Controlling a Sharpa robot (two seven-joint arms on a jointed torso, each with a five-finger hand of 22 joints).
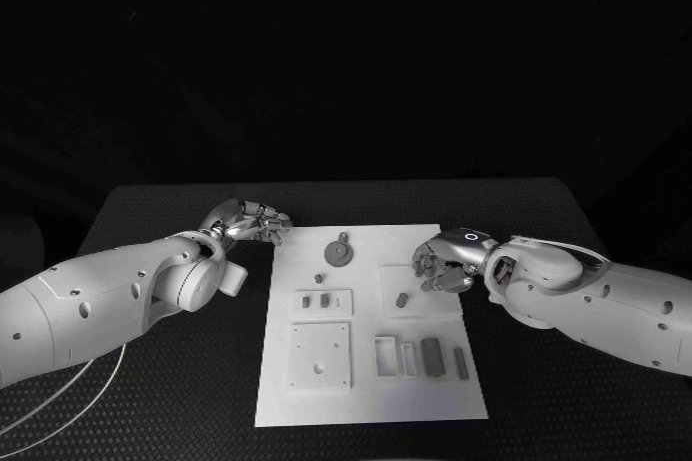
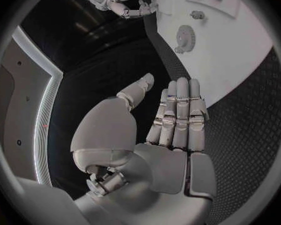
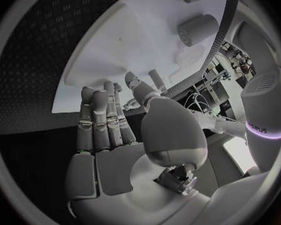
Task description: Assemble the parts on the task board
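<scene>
left hand [image 1: 248, 222] hovers over the dark bench [image 1: 173, 381] just beyond the white board's [image 1: 433, 406] far left corner, fingers straight and pressed side by side, thumb apart, holding nothing. right hand [image 1: 450, 260] hangs at the board's right edge, about level with a small grey peg [image 1: 401, 301]; its fingers lie together, thumb out, and it grips nothing. a round toothed gear [image 1: 339, 253] lies near the board's far edge, between the two hands. a square plate [image 1: 320, 356] sits on the near left part, and a row of two hollow rectangular frames and two cylinders lies to its right. open bench runs along both long sides of the board, and the near edge is unobstructed.
</scene>
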